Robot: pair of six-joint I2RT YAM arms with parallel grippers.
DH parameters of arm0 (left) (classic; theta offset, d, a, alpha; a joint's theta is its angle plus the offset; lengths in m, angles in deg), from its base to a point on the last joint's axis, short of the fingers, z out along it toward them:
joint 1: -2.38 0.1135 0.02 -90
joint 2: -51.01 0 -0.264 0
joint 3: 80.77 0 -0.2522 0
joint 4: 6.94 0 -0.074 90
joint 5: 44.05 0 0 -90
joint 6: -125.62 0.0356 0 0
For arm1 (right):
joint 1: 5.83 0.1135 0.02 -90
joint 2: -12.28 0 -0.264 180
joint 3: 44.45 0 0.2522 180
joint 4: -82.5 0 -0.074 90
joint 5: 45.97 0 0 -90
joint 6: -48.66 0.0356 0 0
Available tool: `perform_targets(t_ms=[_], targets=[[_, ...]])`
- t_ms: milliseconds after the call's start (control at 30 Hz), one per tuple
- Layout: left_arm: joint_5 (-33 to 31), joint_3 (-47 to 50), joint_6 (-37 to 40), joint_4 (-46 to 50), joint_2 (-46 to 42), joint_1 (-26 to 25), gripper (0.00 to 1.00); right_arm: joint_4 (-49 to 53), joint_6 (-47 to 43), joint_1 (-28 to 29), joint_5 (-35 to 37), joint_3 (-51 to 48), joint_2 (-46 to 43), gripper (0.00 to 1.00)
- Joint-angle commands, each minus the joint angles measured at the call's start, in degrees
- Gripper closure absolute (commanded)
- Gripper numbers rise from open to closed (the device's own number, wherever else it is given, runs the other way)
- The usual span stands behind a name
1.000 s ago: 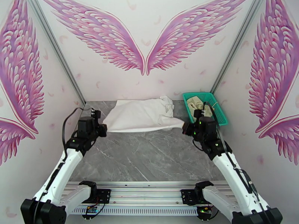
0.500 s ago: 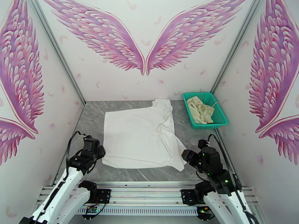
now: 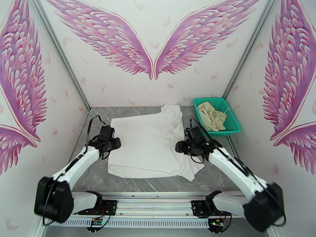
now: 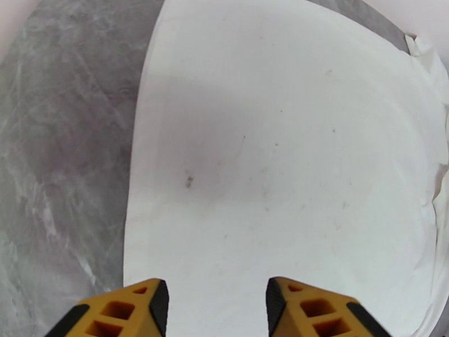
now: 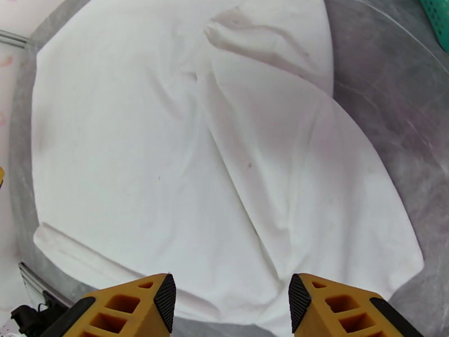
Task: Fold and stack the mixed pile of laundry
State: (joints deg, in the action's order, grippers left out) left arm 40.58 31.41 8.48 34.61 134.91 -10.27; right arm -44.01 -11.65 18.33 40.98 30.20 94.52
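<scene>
Claw status: the left claw and the right claw both stand with jaws parted and nothing between them. In the left wrist view you see bare cloth through the gap beside the yellow fingertips.

Locate the white shirt. It lies spread on the desk, between the two claws. The left claw sits over its left edge, about midway along. The right claw sits over its right side, above a rumpled, folded-over flap. Each arm is therefore nearest its own side of the garment.

Note the orientation. The bunched collar end points toward the far wall and slightly right. The hem lies toward the arm bases. Treat the long axis as running near to far, though the outline is close to square. The left half lies flat; the right half carries diagonal creases.

Plan accordingly: a fold probably needs the right flap flattened first, or the crease may be trapped.

The cream-beige garment lies in the teal basket, just beyond the shirt's far right corner and nearer the right arm.
</scene>
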Motion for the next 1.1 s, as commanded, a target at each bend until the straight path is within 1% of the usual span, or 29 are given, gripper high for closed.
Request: perform_targets(t_ms=[0,67,133,267,367,400,533,600,700,800,933,1000,1067], targets=[[3.35,-7.09,0.45,-6.53,8.6,1.54,0.5,-6.99,-4.23,0.45,-0.2,9.31,10.77,0.42],[4.2,-10.78,-0.27,-6.36,14.02,2.48,0.5,-6.66,-4.77,0.62,-1.43,16.12,18.26,0.44],[4.74,-13.14,-0.99,-6.55,17.81,3.46,0.51,-5.61,-4.9,1.24,-2.23,21.73,23.58,0.45],[6.39,-16.86,-1.93,-6.8,24.86,7.02,0.51,-5.42,-5.72,2.91,-1.76,27.95,30.98,0.45],[7.16,-19.41,-2.8,-6.34,29.1,9.59,0.51,-3.42,-6.69,2.35,0.44,33.38,36.79,0.45],[7.14,-21.78,-3.17,-6.11,30.0,10.18,0.51,-2.46,-7.27,2.17,1.14,35.05,38.3,0.45],[7.07,-25.95,-5.31,-3.67,34.59,12.06,0.51,1.43,-8.33,1.04,4.32,41.85,44.21,0.45],[7.04,-26.94,-6.0,-2.97,36.02,12.42,0.52,3.03,-8.53,0.71,6.31,43.0,43.99,0.45],[7.19,-27.06,-6.3,-3.12,36.69,12.8,0.52,4.58,-9.52,0.71,8.78,41.18,40.2,0.42],[7.01,-27.88,-6.84,-1.87,37.1,13.55,0.52,4.83,-11.0,0.38,10.81,35.27,34.69,0.38],[7.77,-27.14,-7.92,-1.21,37.04,15.81,0.53,4.51,-11.09,-1.92,11.74,23.5,26.74,0.35],[8.71,-26.42,-8.1,-1.43,37.04,16.84,0.54,4.09,-10.54,-3.03,11.67,18.44,23.2,0.34],[9.74,-25.8,-7.89,-1.78,36.73,17.8,0.54,3.45,-10.77,-4.0,9.79,12.9,19.16,0.31]])
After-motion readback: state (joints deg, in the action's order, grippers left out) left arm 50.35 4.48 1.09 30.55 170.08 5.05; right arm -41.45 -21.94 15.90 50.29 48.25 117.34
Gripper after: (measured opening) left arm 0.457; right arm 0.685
